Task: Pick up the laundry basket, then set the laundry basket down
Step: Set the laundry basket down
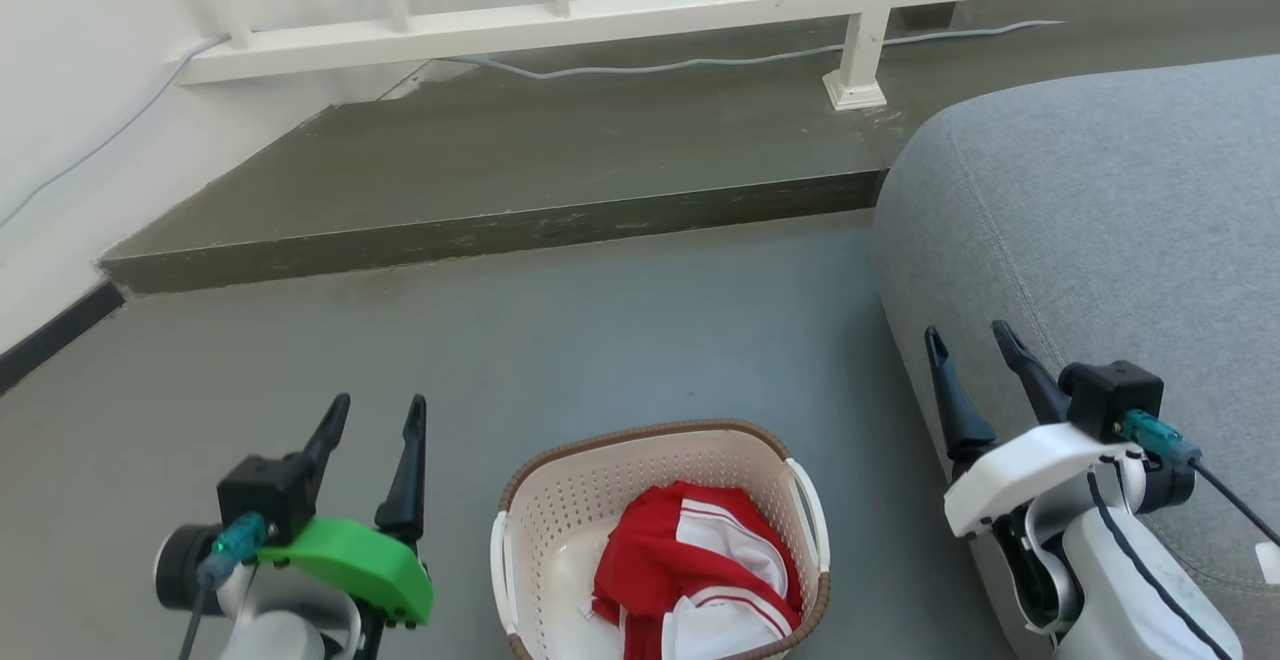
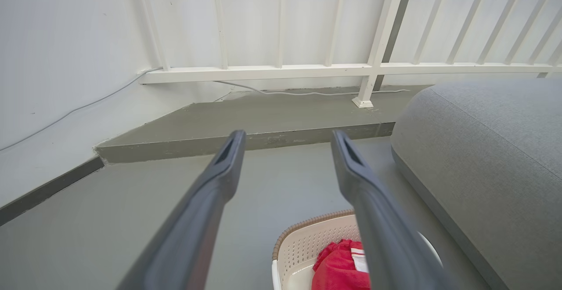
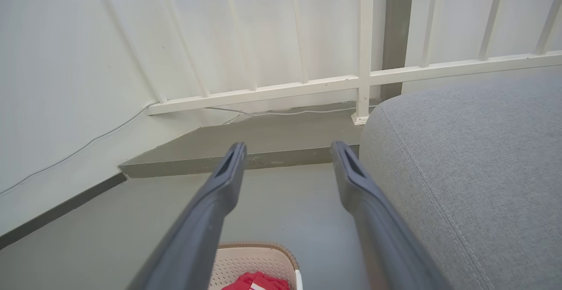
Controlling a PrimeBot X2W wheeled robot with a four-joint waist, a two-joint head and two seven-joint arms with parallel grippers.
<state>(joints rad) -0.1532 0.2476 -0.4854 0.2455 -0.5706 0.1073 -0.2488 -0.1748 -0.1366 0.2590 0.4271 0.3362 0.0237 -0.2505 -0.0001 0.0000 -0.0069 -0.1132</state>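
Readiness before the lift: laundry basket (image 1: 590, 500) down on grey floor (image 1: 600, 340) near sofa (image 1: 1100, 240), red-and-white garment (image 1: 700, 560) inside. Flanked by left gripper (image 1: 380, 402) and right gripper (image 1: 967, 330), both spread wide and empty, apparently lined up for one side handle (image 1: 808, 510) each. Set low between the two, nearer the robot than their tips, touched by neither.

The laundry basket (image 1: 600, 500), clothes (image 1: 700, 560) in it, stands on the floor (image 1: 600, 340) between left claw (image 1: 380, 402) and right claw (image 1: 966, 330); a sofa (image 1: 1100, 220) lies beside the right claw.
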